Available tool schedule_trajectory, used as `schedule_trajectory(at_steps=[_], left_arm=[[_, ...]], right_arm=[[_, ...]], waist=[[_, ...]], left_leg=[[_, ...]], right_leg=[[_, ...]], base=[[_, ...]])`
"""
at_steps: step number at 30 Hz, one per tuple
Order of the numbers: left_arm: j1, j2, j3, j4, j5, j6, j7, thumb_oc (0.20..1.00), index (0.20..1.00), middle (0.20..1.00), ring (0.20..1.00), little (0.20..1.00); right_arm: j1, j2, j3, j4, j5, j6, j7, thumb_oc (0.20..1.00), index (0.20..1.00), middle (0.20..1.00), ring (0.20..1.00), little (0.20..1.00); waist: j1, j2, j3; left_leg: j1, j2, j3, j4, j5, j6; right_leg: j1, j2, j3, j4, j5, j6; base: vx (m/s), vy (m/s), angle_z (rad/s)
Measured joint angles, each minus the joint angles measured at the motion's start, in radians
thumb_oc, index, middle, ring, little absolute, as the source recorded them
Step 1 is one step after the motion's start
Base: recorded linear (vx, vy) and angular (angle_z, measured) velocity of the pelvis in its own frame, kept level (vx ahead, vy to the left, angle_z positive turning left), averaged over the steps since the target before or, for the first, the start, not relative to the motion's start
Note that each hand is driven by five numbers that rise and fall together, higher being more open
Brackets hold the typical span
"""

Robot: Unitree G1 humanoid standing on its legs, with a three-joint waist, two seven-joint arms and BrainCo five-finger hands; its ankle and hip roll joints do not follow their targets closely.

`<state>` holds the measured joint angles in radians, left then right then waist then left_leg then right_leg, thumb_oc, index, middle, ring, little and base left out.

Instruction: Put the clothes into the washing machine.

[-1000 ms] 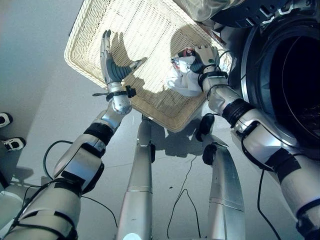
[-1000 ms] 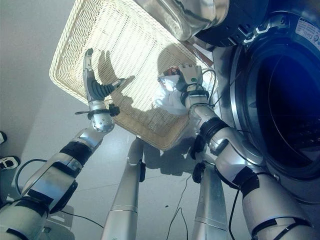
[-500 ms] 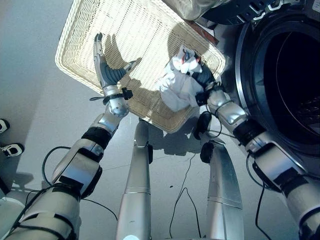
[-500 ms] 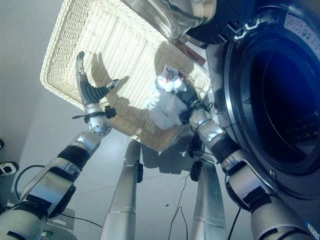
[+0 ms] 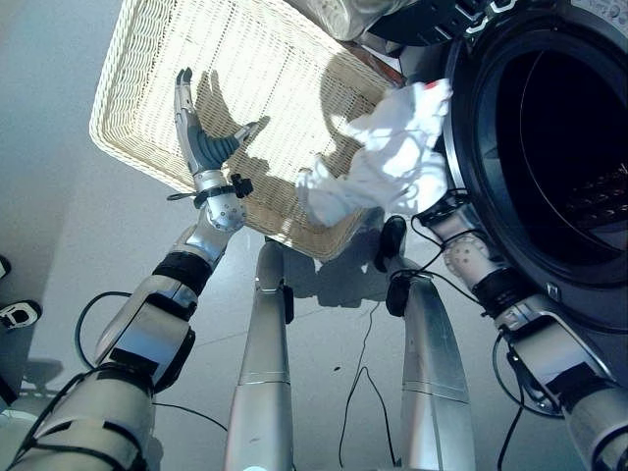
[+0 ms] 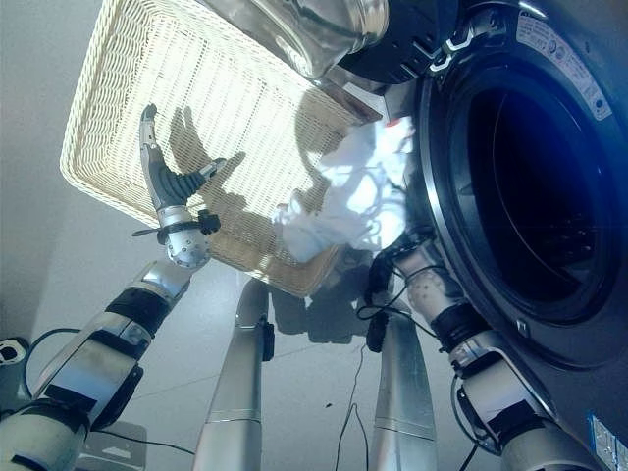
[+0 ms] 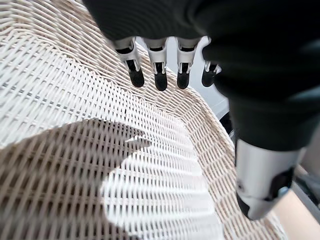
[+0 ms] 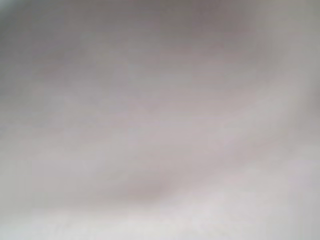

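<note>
A bunched white cloth (image 5: 388, 157) with a small red patch hangs in the air between the wicker basket (image 5: 275, 69) and the washing machine's round opening (image 5: 559, 147). It is held in my right hand, whose wrist (image 5: 453, 214) shows just below it; the hand itself is under the cloth. In the right wrist view, pale cloth (image 8: 160, 120) lies right against the camera. My left hand (image 5: 201, 147) is held open above the near part of the basket, its fingers (image 7: 160, 75) straight over bare wicker (image 7: 75, 125).
The machine's dark drum and metal door ring (image 5: 471, 186) stand at the right. Its open glass door (image 6: 314, 29) hangs over the basket's far side. A person's shoe (image 5: 15, 314) is on the grey floor at the far left.
My right arm has lifted the white cloth out of the basket and carried it right, up to the machine's opening. The camera has shifted. The left hand stays open over the basket.
</note>
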<state>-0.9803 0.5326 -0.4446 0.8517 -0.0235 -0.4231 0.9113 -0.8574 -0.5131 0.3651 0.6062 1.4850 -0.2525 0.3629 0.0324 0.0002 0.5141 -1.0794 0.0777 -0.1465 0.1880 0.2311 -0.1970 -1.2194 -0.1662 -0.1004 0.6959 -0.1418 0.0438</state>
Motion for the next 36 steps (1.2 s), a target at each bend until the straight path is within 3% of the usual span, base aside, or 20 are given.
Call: schedule_trajectory(at_steps=[6, 9, 10, 12, 15, 16, 18, 19, 21, 22, 23, 24, 27, 33, 36], left_arm=[[-0.002, 0.038, 0.009, 0.042, -0.003, -0.033, -0.008, 1.0, 1.0, 1.0, 1.0, 1.0], [-0.006, 0.04, 0.017, 0.065, -0.011, -0.057, -0.018, 1.0, 1.0, 1.0, 1.0, 1.0], [-0.005, 0.041, 0.017, 0.076, -0.011, -0.067, -0.019, 1.0, 1.0, 1.0, 1.0, 1.0], [0.0, 0.042, 0.017, 0.085, -0.011, -0.075, -0.02, 1.0, 1.0, 1.0, 1.0, 1.0], [0.01, 0.035, 0.01, 0.078, -0.009, -0.08, -0.014, 1.0, 1.0, 1.0, 1.0, 1.0], [0.012, 0.033, 0.002, 0.067, -0.009, -0.08, -0.008, 1.0, 1.0, 1.0, 1.0, 1.0], [0.032, 0.04, -0.011, 0.01, -0.007, -0.082, 0.018, 1.0, 1.0, 1.0, 1.0, 1.0], [0.042, 0.043, -0.01, -0.001, -0.007, -0.081, 0.026, 1.0, 1.0, 1.0, 1.0, 1.0], [0.093, 0.085, -0.009, -0.054, -0.008, -0.083, 0.037, 1.0, 1.0, 1.0, 1.0, 1.0], [0.116, 0.103, -0.009, -0.052, -0.01, -0.083, 0.044, 1.0, 1.0, 1.0, 1.0, 1.0], [0.132, 0.118, -0.009, -0.048, -0.012, -0.08, 0.046, 1.0, 1.0, 1.0, 1.0, 1.0], [0.134, 0.125, -0.009, -0.048, -0.012, -0.079, 0.046, 1.0, 1.0, 1.0, 1.0, 1.0], [0.124, 0.155, -0.008, -0.047, -0.012, -0.078, 0.031, 1.0, 1.0, 1.0, 1.0, 1.0], [0.08, 0.166, -0.009, -0.015, -0.043, -0.087, -0.008, 1.0, 1.0, 1.0, 1.0, 1.0], [0.068, 0.167, -0.009, -0.007, -0.071, -0.088, -0.027, 1.0, 1.0, 1.0, 1.0, 1.0]], right_arm=[[-0.009, -0.02, -0.13, 0.189, 0.331, 0.003, 0.118, 0.2, 0.2, 0.2, 0.2, 0.2], [-0.026, -0.045, -0.202, 0.357, 0.387, 0.037, 0.077, 0.2, 0.2, 0.2, 0.2, 0.2], [-0.035, -0.056, -0.223, 0.406, 0.381, 0.056, 0.025, 0.2, 0.2, 0.2, 0.2, 0.2], [-0.062, -0.078, -0.282, 0.521, 0.34, 0.104, -0.173, 0.2, 0.2, 0.2, 0.2, 0.2], [-0.15, -0.127, -0.299, 0.552, 0.277, 0.175, -0.455, 0.2, 0.2, 0.2, 0.2, 0.2], [-0.161, -0.139, -0.297, 0.558, 0.273, 0.176, -0.506, 0.2, 0.2, 0.2, 0.2, 0.2], [-0.25, -0.213, -0.296, 0.558, 0.272, 0.083, -0.719, 0.2, 0.2, 0.2, 0.2, 0.2], [-0.258, -0.228, -0.301, 0.541, 0.264, 0.017, -0.762, 0.2, 0.2, 0.2, 0.2, 0.2], [-0.231, -0.243, -0.314, 0.442, 0.189, -0.178, -0.902, 0.2, 0.2, 0.2, 0.2, 0.2], [-0.225, -0.246, -0.317, 0.404, 0.129, -0.26, -0.982, 0.395, 0.395, 0.395, 0.395, 0.395], [-0.221, -0.248, -0.319, 0.374, 0.058, -0.347, -1.053, 0.79, 0.79, 0.79, 0.79, 0.79], [-0.218, -0.253, -0.32, 0.37, 0.015, -0.395, -1.085, 1.0, 1.0, 1.0, 1.0, 1.0], [-0.218, -0.256, -0.321, 0.369, -0.051, -0.463, -1.084, 1.0, 1.0, 1.0, 1.0, 1.0], [-0.267, -0.255, -0.322, 0.494, -0.042, -0.466, -0.928, 1.0, 1.0, 1.0, 1.0, 1.0], [-0.284, -0.255, -0.322, 0.519, -0.057, -0.466, -0.94, 1.0, 1.0, 1.0, 1.0, 1.0]], waist=[[-0.021, -0.001, 0.0], [-0.021, -0.001, 0.0], [-0.019, -0.001, 0.0], [-0.02, -0.001, 0.0], [-0.02, -0.001, 0.001], [-0.019, -0.001, 0.001], [-0.001, -0.002, 0.001], [0.005, -0.002, 0.001], [0.006, -0.003, 0.002], [0.004, -0.004, 0.002], [0.001, -0.007, 0.004], [-0.001, -0.008, 0.005], [-0.011, -0.014, 0.009], [-0.008, -0.014, 0.01], [-0.006, -0.013, 0.01]], left_leg=[[0.002, 0.001, 0.004, 0.0, -0.003, 0.005], [0.003, 0.003, 0.005, 0.001, -0.003, 0.005], [0.004, 0.004, 0.005, 0.001, -0.003, 0.005], [0.005, 0.006, 0.006, 0.002, -0.003, 0.005], [0.008, 0.008, 0.005, 0.008, -0.002, 0.006], [0.008, 0.008, 0.005, 0.009, -0.002, 0.006], [0.006, 0.008, 0.002, 0.011, 0.0, 0.009], [0.004, 0.008, 0.002, 0.012, 0.0, 0.01], [-0.002, 0.008, 0.005, 0.011, -0.004, 0.018], [-0.002, 0.008, 0.006, 0.01, -0.004, 0.019], [-0.002, 0.007, 0.008, 0.008, -0.005, 0.021], [-0.002, 0.007, 0.008, 0.005, -0.003, 0.023], [-0.002, 0.003, 0.009, -0.001, 0.0, 0.027], [0.002, -0.001, 0.007, 0.0, 0.003, 0.03], [0.003, -0.002, 0.007, 0.003, 0.003, 0.03]], right_leg=[[0.013, 0.001, -0.001, -0.02, 0.012, 0.001], [0.013, 0.004, 0.0, -0.021, 0.014, -0.001], [0.014, 0.004, 0.0, -0.021, 0.014, -0.001], [0.015, 0.006, 0.0, -0.025, 0.018, -0.002], [0.027, 0.01, 0.0, -0.035, 0.027, 0.001], [0.029, 0.011, -0.001, -0.038, 0.028, 0.002], [0.033, 0.011, -0.002, -0.046, 0.033, 0.008], [0.033, 0.012, -0.002, -0.05, 0.035, 0.009], [0.033, 0.013, 0.0, -0.068, 0.046, 0.013], [0.035, 0.015, 0.004, -0.08, 0.053, 0.017], [0.038, 0.016, 0.007, -0.092, 0.06, 0.021], [0.041, 0.017, 0.007, -0.102, 0.065, 0.023], [0.044, 0.014, 0.008, -0.11, 0.075, 0.021], [0.047, 0.01, 0.009, -0.104, 0.078, 0.022], [0.047, 0.009, 0.009, -0.1, 0.077, 0.022]], base=[[0.0, 0.0, 0.0], [0.0, 0.0, 0.0], [0.0, 0.0, 0.0], [0.01, -0.047, -0.04], [0.01, -0.091, -0.03], [0.01, -0.078, -0.02], [-0.01, -0.053, -0.02], [-0.02, -0.016, -0.04], [-0.03, 0.009, -0.07], [-0.03, -0.004, -0.1], [-0.03, -0.009, -0.09], [-0.03, -0.006, -0.06], [0.0, 0.0, 0.0], [0.0, 0.0, 0.0], [0.01, -0.005, 0.0]])
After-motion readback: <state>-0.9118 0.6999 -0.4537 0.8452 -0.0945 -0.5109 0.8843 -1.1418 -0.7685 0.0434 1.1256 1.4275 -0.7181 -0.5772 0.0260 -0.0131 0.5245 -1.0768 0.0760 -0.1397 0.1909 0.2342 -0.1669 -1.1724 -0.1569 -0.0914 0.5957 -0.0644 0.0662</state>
